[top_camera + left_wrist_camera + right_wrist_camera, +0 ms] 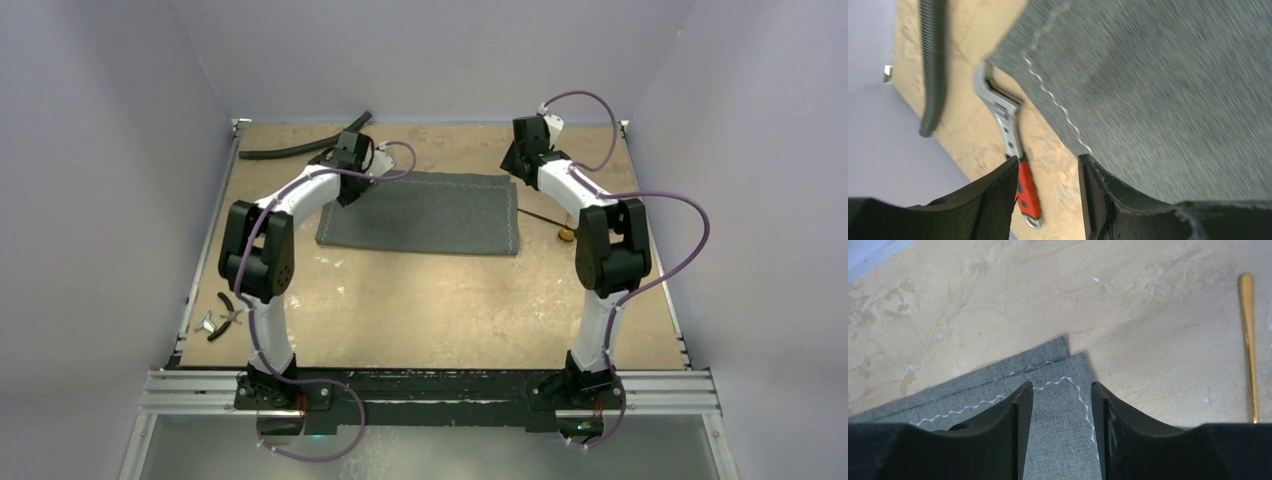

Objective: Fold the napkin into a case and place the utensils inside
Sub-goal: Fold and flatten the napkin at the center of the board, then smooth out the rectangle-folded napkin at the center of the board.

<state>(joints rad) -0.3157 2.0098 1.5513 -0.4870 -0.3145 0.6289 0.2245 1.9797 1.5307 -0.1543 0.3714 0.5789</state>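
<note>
The grey napkin (420, 215) lies folded in a rectangle at the middle far side of the table. My left gripper (347, 193) is open and empty over its far left corner; in the left wrist view (1048, 165) the bare table shows between the fingers and the napkin (1173, 90) lies beside them. My right gripper (516, 166) is open and empty over the far right corner (1062, 390), where two stitched layers of napkin (1058, 440) show. A gold utensil (1248, 340) lies right of the napkin, its gold end (567, 235) by my right arm. The black utensil is hidden.
A red-handled metal wrench (1015, 150) lies just off the napkin's far edge. A long black hose (300, 148) lies at the far left, also in the left wrist view (933, 65). Black-handled pliers (228, 312) and a small metal piece lie at the near left edge.
</note>
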